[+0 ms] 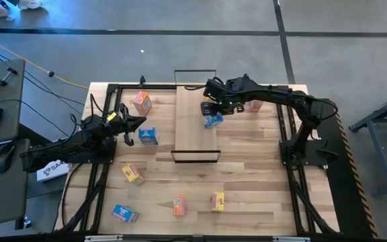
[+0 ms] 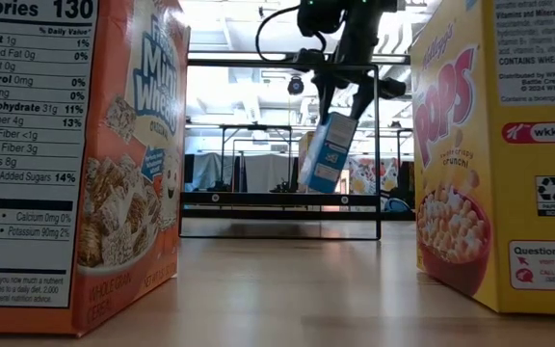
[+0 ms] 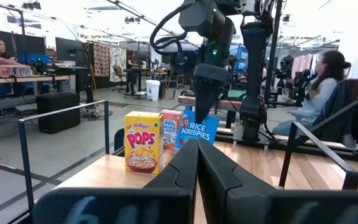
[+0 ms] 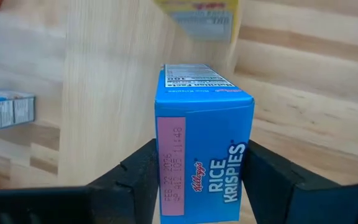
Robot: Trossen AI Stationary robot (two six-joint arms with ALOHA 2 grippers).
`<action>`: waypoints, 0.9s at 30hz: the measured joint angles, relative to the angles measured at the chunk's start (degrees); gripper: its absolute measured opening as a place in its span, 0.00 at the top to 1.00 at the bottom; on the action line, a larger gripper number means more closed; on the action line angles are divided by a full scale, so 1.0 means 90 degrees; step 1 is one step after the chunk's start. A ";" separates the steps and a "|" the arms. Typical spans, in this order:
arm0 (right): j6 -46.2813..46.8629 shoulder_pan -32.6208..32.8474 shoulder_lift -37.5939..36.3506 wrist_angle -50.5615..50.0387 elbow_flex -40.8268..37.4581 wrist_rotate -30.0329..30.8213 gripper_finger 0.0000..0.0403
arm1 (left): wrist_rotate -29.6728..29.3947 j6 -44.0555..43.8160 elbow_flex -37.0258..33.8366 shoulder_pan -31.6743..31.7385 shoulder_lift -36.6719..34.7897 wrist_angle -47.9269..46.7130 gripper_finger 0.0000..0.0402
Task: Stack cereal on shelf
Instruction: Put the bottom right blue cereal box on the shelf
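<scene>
My right gripper (image 2: 340, 92) is partly open around a blue Rice Krispies cereal box (image 2: 328, 152) and holds it in the air over the right edge of the shelf (image 1: 193, 128), a light-wood board with black wire loops at both ends. My left gripper (image 3: 197, 168) is shut on nothing and waits at the table's left side (image 1: 134, 125). Several other cereal boxes sit on the table: an orange one (image 1: 142, 102) and a blue one (image 1: 148, 136) left of the shelf, an orange one (image 1: 179, 206) and a yellow one (image 1: 218, 201) near the front. My right gripper pinches the blue box's top end (image 4: 164, 186) between its two fingers (image 4: 135, 177), one on each side. The fingers come steeply from above. The box hangs below them, tilted and lifted clear of the shelf (image 2: 287, 200).
A yellow box (image 1: 132, 173) and a blue box (image 1: 124, 214) lie at the near left, and another box (image 1: 254, 105) lies right of the shelf. Black rails (image 1: 291, 128) run along the table's sides. People sit at desks beyond the table.
</scene>
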 joint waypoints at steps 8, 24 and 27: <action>0.0058 0.0000 0.0000 0.0067 0.0000 0.0265 0.45 | 0.0000 -0.0005 0.0000 -0.0001 0.0000 0.0002 1.00; -0.0274 0.0046 0.0000 0.0308 0.0000 0.0302 0.43 | 0.0002 -0.0012 0.0000 0.0001 0.0000 0.0012 1.00; -0.0327 0.0046 -0.0007 0.0308 0.0000 0.0302 0.43 | 0.0002 -0.0012 0.0000 0.0000 -0.0002 0.0012 1.00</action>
